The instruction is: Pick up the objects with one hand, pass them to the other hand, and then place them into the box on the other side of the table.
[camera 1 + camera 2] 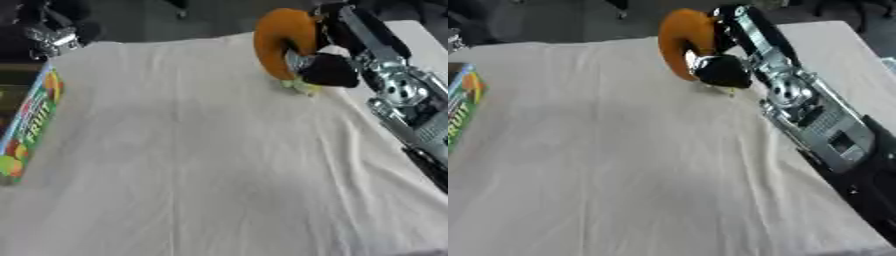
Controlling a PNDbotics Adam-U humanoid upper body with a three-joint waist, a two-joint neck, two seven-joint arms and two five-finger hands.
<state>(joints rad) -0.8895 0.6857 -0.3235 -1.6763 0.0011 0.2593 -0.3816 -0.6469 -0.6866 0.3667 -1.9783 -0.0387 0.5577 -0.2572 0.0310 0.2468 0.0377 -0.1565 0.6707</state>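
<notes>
Tablecloth [219,175]: cream cloth nearest the camera, bare across the middle.
Right hand [328,67]: black fingers curled round an orange curved object [282,42], a banana-like shape held in the air well above the cloth.
Left hand [52,37]: only a silver and black part shows at the far left corner; fingers, cannot tell.
Box [31,120]: colourful fruit-print box at the left edge, well apart from the object.
Step in hand: carrying, I'd judge, already clear of the cloth; bring it toward the middle, and present the free end for the left hand.
Hard to see: the thumb's contact is hidden and the box is cut off.
</notes>
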